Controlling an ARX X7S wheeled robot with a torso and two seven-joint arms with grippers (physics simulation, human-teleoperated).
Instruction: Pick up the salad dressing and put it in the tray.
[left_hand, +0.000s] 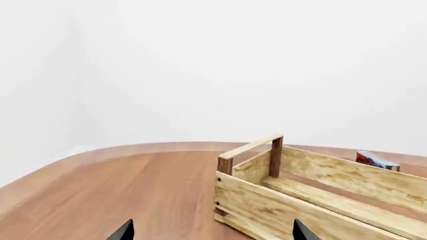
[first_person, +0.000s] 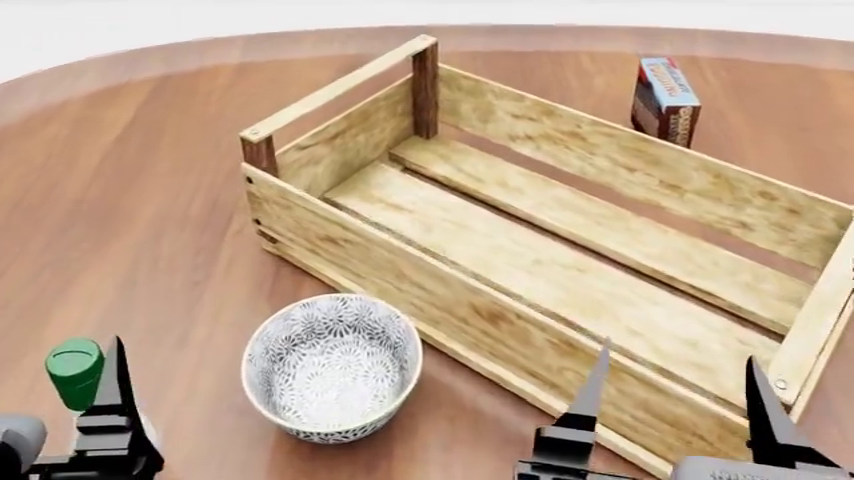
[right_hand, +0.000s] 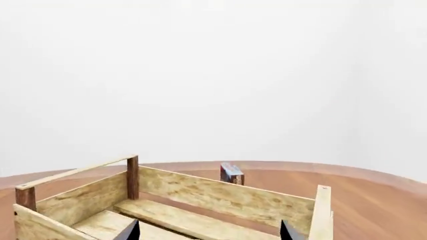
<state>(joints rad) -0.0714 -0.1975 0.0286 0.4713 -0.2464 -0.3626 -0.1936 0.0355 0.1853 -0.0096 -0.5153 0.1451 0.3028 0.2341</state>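
Head view alone shows the salad dressing (first_person: 75, 372), near left on the table (first_person: 134, 200), beside my left gripper (first_person: 80, 420); wrist views see only the tray (first_person: 561, 270) and pudding box (first_person: 665, 98). Both grippers, right (first_person: 674, 400) included, hover low, fingers spread, holding nothing.

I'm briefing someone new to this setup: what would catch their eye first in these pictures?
The big light-wood tray dominates the middle of the round brown table, its slatted floor holding nothing. In front of it stands a patterned white bowl. The green salad dressing pokes up at the near left by the left gripper, and a blue-and-brown box stands beyond the tray.
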